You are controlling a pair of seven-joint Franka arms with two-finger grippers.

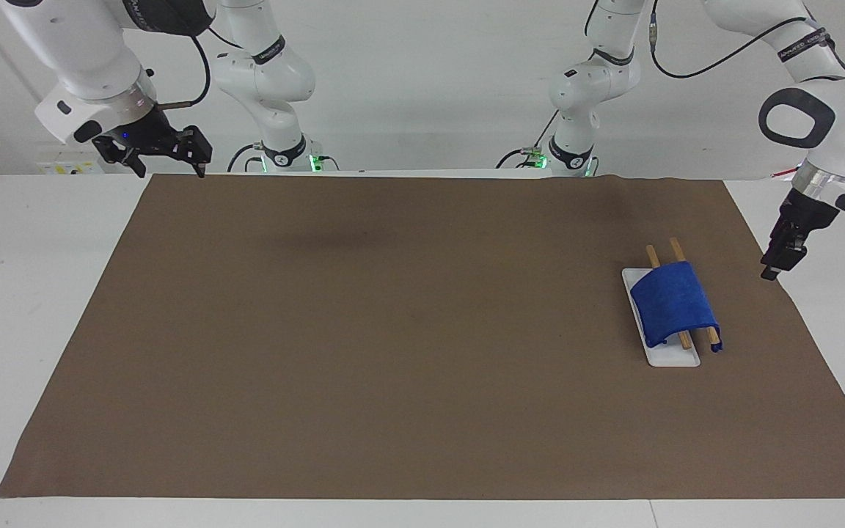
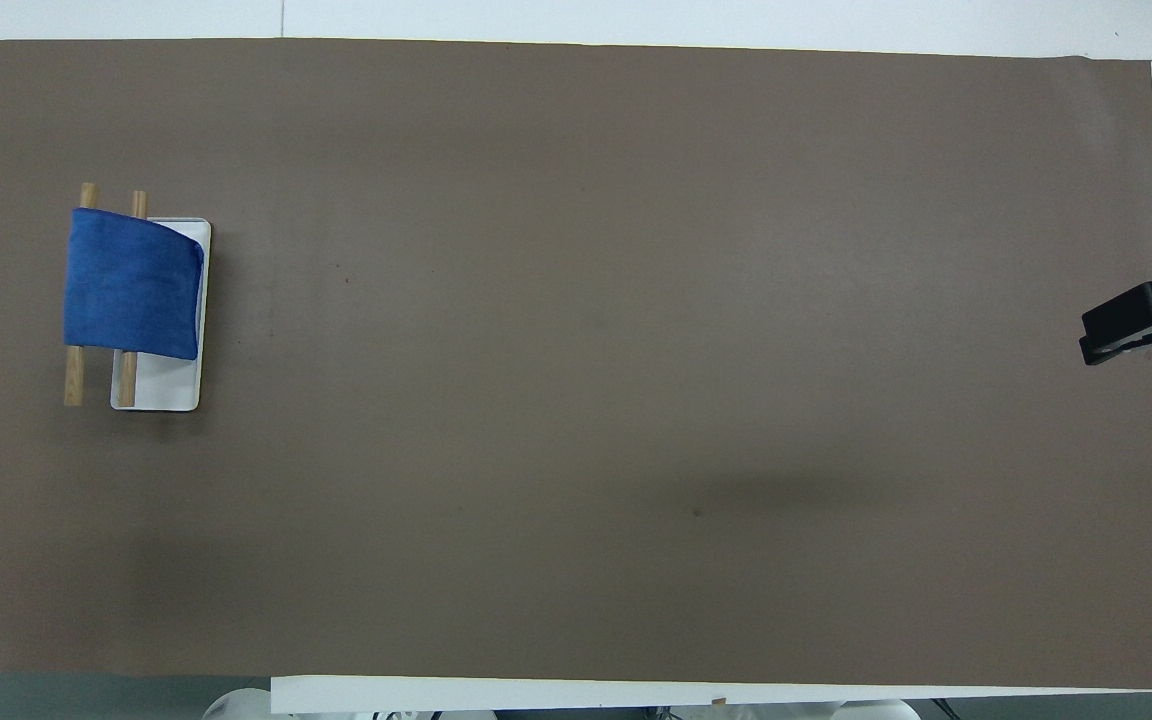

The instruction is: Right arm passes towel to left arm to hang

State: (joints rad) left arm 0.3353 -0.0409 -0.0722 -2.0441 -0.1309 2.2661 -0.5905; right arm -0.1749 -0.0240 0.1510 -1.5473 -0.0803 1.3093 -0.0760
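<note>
The blue towel (image 1: 674,304) hangs draped over two wooden rods (image 1: 675,249) of a small rack with a white base (image 1: 675,357), at the left arm's end of the table. It also shows in the overhead view (image 2: 133,285), lying across both rods (image 2: 74,375). My left gripper (image 1: 774,268) is up in the air over the mat's edge beside the rack, apart from the towel, open and empty. My right gripper (image 1: 172,170) is open and empty, raised over the middle of the mat's edge at the right arm's end. One of its fingers (image 2: 1126,322) shows in the overhead view.
A brown mat (image 1: 393,330) covers most of the white table. The rack is the only object standing on it.
</note>
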